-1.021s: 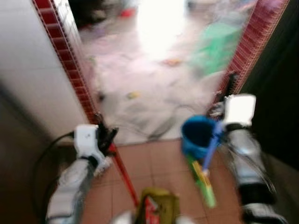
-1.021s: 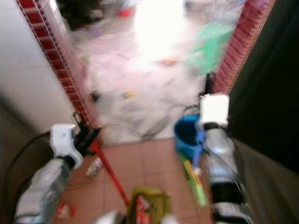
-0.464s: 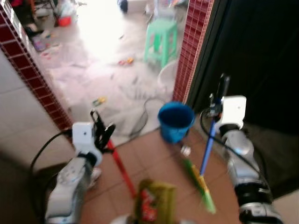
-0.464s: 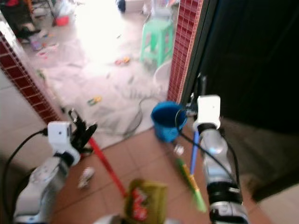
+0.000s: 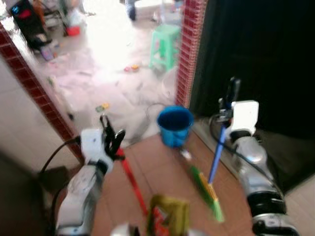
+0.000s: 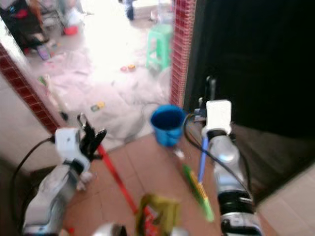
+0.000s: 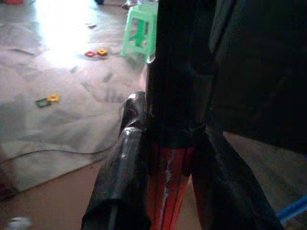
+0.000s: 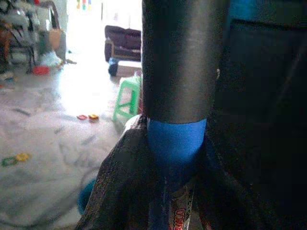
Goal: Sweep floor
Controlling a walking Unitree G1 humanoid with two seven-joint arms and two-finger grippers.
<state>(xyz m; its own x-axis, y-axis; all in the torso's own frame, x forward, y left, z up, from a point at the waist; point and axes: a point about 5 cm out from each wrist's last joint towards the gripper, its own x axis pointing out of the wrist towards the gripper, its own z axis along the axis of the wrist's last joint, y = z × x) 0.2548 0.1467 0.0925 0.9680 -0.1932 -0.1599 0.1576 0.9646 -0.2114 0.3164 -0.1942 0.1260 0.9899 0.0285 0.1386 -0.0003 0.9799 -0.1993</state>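
I'm looking through a doorway framed by a red-tiled pillar [image 5: 189, 46] onto a bright, littered grey floor [image 5: 98, 83], with terracotta floor tiles [image 5: 157, 167] underfoot on my side.

The broom [image 5: 212, 169] is in front of me on the right: its blue handle slants down to green and yellow bristles resting on the terracotta tiles. My right gripper [image 5: 227, 101] is clenched around the handle near its top; in the right wrist view the black fingers [image 8: 115, 187] press against the blue shaft on both sides, just below a dark grey grip.

My left gripper [image 5: 112, 140] is closed on a red pole [image 5: 132, 182] that runs down toward a yellow-green, red-marked object [image 5: 167, 219], too blurred to identify. In the left wrist view the fingers [image 7: 120, 167] grip the red shaft tightly.

A blue bucket [image 5: 174, 125] stands at the threshold, between the two arms and beyond the bristles. A dark cable [image 5: 142, 123] lies on the grey floor beside it. Farther out stand a green stool [image 5: 164, 44] near the pillar and small bits of coloured litter [image 5: 102, 106]. The space right of the pillar is dark.
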